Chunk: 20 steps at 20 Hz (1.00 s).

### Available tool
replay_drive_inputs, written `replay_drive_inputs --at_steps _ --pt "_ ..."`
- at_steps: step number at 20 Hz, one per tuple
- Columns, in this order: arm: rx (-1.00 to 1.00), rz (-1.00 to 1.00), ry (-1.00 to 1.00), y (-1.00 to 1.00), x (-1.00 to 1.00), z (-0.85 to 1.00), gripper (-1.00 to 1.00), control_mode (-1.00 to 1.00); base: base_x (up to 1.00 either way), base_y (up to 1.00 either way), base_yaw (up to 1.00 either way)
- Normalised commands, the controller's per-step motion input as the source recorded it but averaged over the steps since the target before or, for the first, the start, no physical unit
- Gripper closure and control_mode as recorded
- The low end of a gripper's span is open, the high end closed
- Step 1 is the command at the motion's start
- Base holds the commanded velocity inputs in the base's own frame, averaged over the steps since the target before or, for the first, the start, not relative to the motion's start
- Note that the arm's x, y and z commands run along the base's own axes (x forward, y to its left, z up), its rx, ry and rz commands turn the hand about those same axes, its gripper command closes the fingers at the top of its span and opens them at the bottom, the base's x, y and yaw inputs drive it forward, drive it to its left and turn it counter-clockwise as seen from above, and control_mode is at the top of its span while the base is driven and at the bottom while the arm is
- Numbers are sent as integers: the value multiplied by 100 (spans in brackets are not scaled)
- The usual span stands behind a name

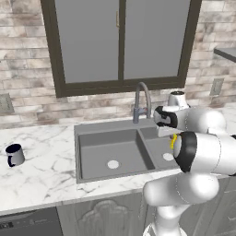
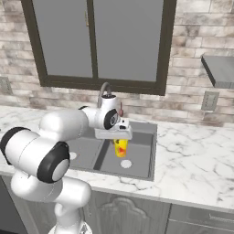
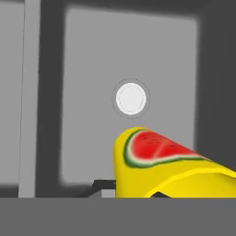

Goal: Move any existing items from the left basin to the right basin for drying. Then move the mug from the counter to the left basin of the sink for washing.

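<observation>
the yellow cup [image 2: 120, 147] with a watermelon slice printed on its side hangs from the jaws of the gripper [image 2: 119, 140], raised above the right basin [image 2: 137, 157] of the dark grey sink [image 1: 87, 126], clear of the basin floor. in the hand view the cup [image 3: 161, 166] lies close under the camera, over the basin's round pale drain [image 3: 131, 98]. the jaws are clenched on the cup's upper part. in the left base view a sliver of the cup [image 1: 173, 140] peeks from behind the arm. the left basin [image 1: 99, 154] holds its pale drain [image 1: 113, 164]. the grey mug [image 1: 15, 154] with a dark rim stands upright on the marble counter [image 1: 41, 173], well left of the sink. the steel faucet [image 1: 142, 102] curves behind the divider.
</observation>
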Motion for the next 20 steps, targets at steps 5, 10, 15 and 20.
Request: replay_drive_inputs --at_steps 5,10,15,20 --pt "0 0 3 -19 4 -23 100 -100 0 0 0" --pt "0 0 5 -19 5 -29 100 -100 0 0 0" --pt "0 1 3 -10 9 -33 100 -100 0 0 0" --pt "0 1 0 -6 10 -33 100 -100 0 0 0"
